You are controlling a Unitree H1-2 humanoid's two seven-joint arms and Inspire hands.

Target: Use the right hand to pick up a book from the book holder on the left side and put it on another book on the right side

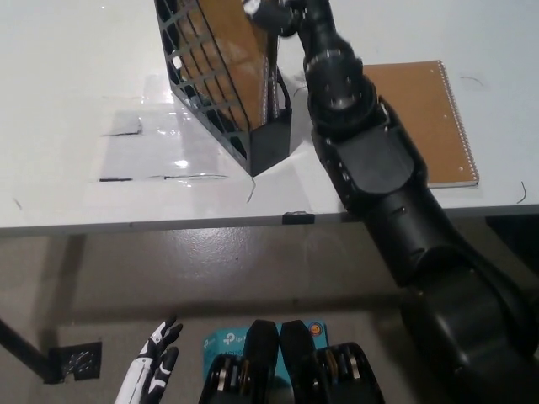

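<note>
While your right hand [271, 12] grips the book [232, 59], it's tilted in the holder [261, 147].
Left hand [152, 370] hangs loose, fingers spread, below the bench [84, 181]; other book [425, 118] lies flat, right.

A white table [76, 181] fills the upper part of the view, its top bright with glare from overhead light. Its front edge runs straight across the picture, well above the white hand [152, 376] at the lower left. Thin dark marks and faint rectangular patches lie on its surface, left of the black hand [282, 13]. Below the edge is a grey-brown floor [253, 269] in shadow. Left of the white hand, a dark table leg [21, 352] slants down to a small metal floor plate [74, 364].
</note>
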